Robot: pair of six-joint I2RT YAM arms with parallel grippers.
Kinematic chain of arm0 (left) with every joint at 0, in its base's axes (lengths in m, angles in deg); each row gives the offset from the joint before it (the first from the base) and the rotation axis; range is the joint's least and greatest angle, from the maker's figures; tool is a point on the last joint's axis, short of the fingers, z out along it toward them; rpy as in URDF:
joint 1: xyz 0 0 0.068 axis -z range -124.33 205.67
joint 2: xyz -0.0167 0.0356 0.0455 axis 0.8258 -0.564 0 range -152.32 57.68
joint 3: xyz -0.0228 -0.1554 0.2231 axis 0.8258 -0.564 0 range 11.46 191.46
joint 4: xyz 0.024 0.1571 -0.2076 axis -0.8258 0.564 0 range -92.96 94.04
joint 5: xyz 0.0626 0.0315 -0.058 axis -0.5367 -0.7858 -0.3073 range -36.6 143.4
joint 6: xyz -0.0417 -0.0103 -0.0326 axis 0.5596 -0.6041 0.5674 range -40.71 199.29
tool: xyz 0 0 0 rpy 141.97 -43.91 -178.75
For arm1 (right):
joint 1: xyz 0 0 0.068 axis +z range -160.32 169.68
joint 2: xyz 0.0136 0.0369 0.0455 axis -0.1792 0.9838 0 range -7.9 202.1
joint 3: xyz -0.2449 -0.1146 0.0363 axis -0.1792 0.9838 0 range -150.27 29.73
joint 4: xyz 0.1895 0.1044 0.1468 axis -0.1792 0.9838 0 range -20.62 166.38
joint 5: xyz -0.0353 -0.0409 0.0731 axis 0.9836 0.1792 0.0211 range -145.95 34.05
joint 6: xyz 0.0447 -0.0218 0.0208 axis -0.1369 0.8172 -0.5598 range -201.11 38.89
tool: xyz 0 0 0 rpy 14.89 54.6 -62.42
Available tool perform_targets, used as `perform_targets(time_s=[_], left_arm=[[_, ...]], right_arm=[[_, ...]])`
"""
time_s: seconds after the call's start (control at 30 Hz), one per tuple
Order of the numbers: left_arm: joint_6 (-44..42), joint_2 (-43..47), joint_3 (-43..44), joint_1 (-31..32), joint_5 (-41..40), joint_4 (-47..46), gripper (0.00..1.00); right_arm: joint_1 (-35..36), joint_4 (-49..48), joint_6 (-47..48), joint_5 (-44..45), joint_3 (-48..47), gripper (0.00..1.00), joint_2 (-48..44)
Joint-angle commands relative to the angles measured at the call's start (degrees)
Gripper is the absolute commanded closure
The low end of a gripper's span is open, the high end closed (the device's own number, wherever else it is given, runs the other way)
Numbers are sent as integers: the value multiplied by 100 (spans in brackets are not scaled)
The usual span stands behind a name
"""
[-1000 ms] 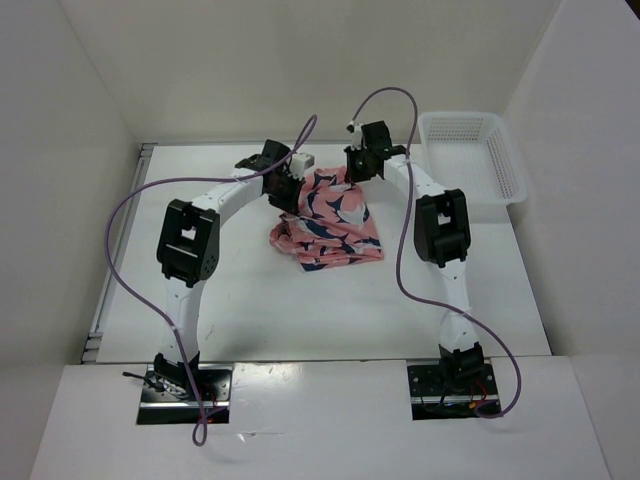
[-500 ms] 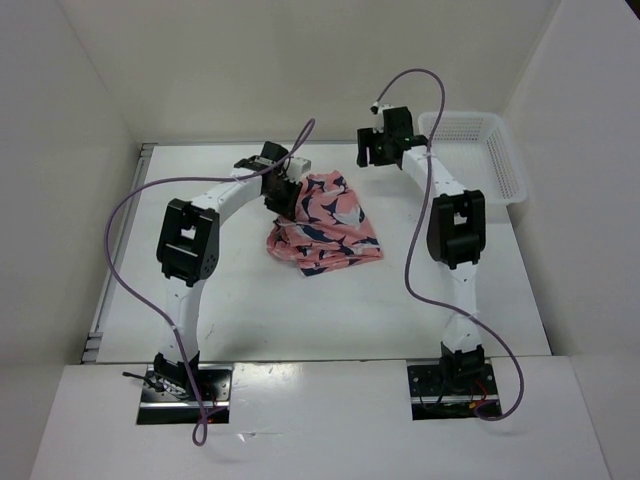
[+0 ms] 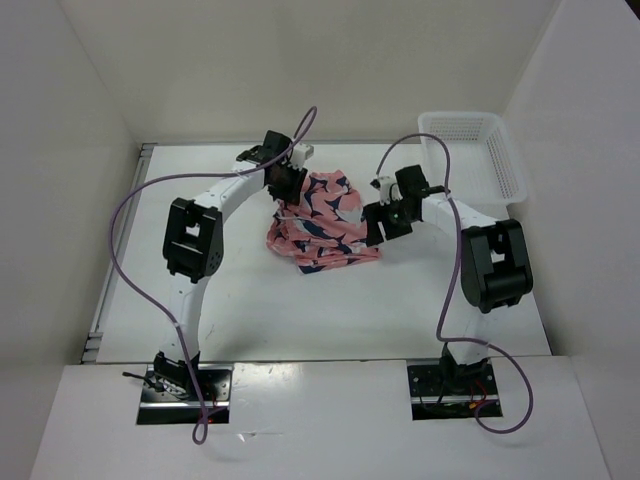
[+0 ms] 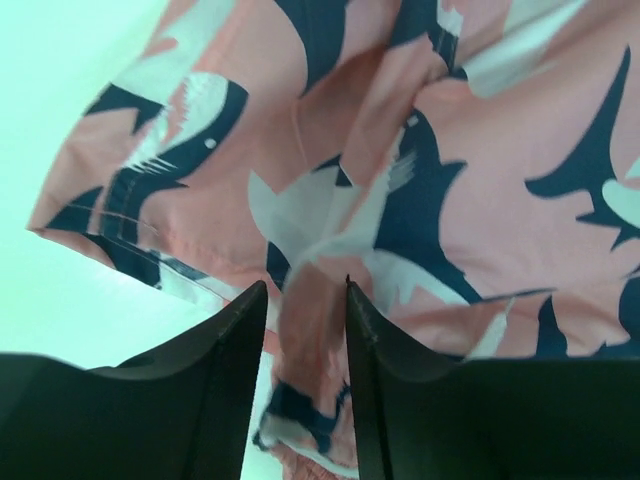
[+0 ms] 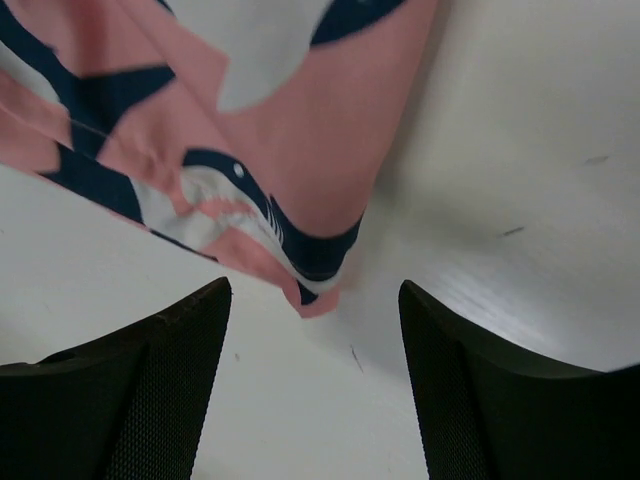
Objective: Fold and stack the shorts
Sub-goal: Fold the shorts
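Two claws in play: shorts [image 3: 325,220] fabric lies loose in the opening left gripper [image 4: 305,290], the right gripper [image 5: 315,290] is held wide over a hem corner [image 5: 318,258]. Shorts are bunched on the table [image 3: 250,300], mid-fold; that corner likely needs grabbing next.

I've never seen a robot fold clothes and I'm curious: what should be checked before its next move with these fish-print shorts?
1. Release of the shorts by the left gripper: ok, fabric loose between its fingers.
2. Opening of the right gripper: ok, wide apart.
3. Its aim at a shorts corner: ok, lies inside the opening, ungrasped.
4. Flatness of the shorts: not ok, rumpled layers.
5. The basket out of the way: ok, apart at the table's far right.
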Motion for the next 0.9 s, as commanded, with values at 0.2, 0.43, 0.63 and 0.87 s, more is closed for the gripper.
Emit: perform_targets(time_s=[0.2,0.43,0.63,0.87], left_arm=[[-23,185,38,-125,48,-207,27],[-23,1193,-479,-195,188,-259,1],[-23,2109,-1332,-458,-119,-313,1],[-23,2988,-2378,-1109,-225,-418,1]], right_arm=[[25,-1046,-260,49,1200,34,-792],[25,-1335,-313,-127,1254,38,-959],[25,-1802,-726,-128,1604,39,-907],[25,-2277,-1113,-83,2062,56,-907]])
